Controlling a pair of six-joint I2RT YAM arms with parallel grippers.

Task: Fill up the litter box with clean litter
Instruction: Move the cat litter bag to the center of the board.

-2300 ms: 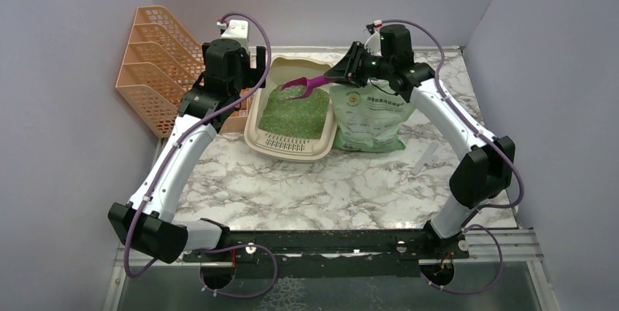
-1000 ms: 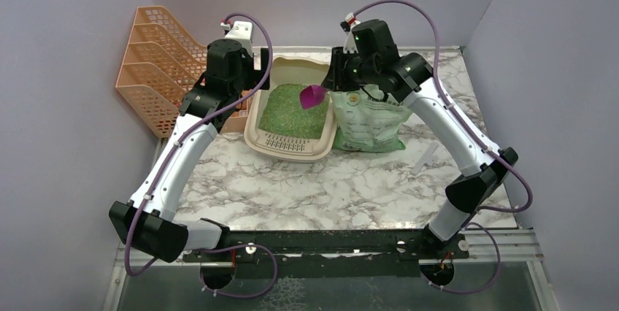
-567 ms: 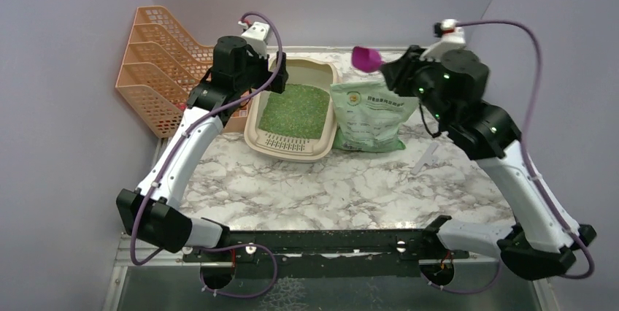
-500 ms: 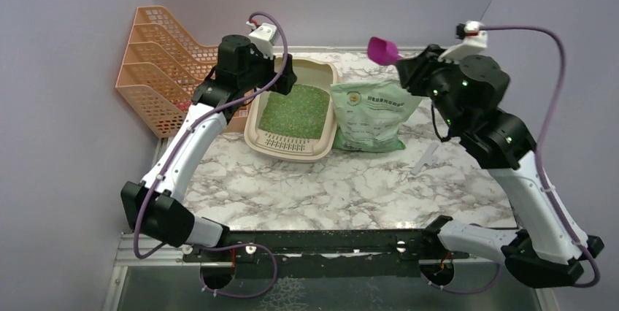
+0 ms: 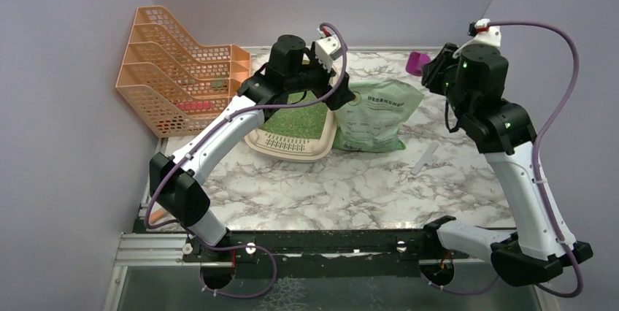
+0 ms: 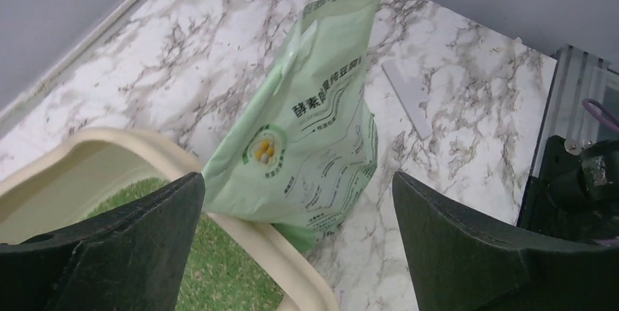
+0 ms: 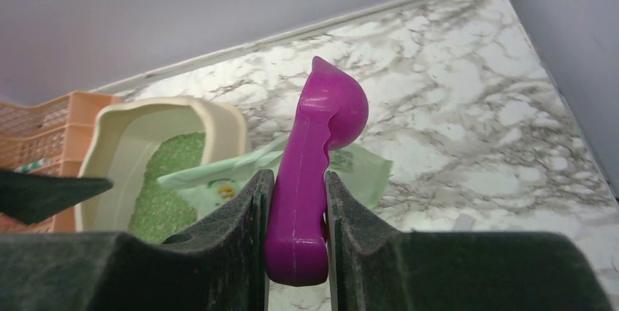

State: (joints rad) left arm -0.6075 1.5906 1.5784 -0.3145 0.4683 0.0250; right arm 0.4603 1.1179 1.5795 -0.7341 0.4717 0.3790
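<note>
While reaching across the litter box (image 5: pixel 288 152) on the left arm, holds the left gripper (image 6: pixel 293 178) with its jaws wide apart and nothing between them, above the box's far right corner and facing the bag (image 6: pixel 314 128). Clamps the right gripper (image 7: pixel 295 201) on the handle of a magenta scoop (image 7: pixel 321 128), jaws pressed against both flat sides, bowl pointing away from the wrist. Carries that scoop raised off the marble table (image 5: pixel 328 187), near the far right, just beyond the bag's far right corner. Shows the beige box lying left of the bag, slotted lip toward the arm bases, with bright green litter (image 5: pixel 295 123) spread over its floor. Shows the soft pale green bag standing beside the box, one edge resting against the box's right rim. Reads, on the bag, only as dark lines of East Asian characters, too small to make out with confidence, plus a round emblem (image 6: pixel 263 149) with yellow dots toward one end. Has an orange mesh file rack (image 5: pixel 175 63) at the far left, near the box, and a thin white strip (image 5: pixel 425 158) flat on the table to the right of the bag.
</note>
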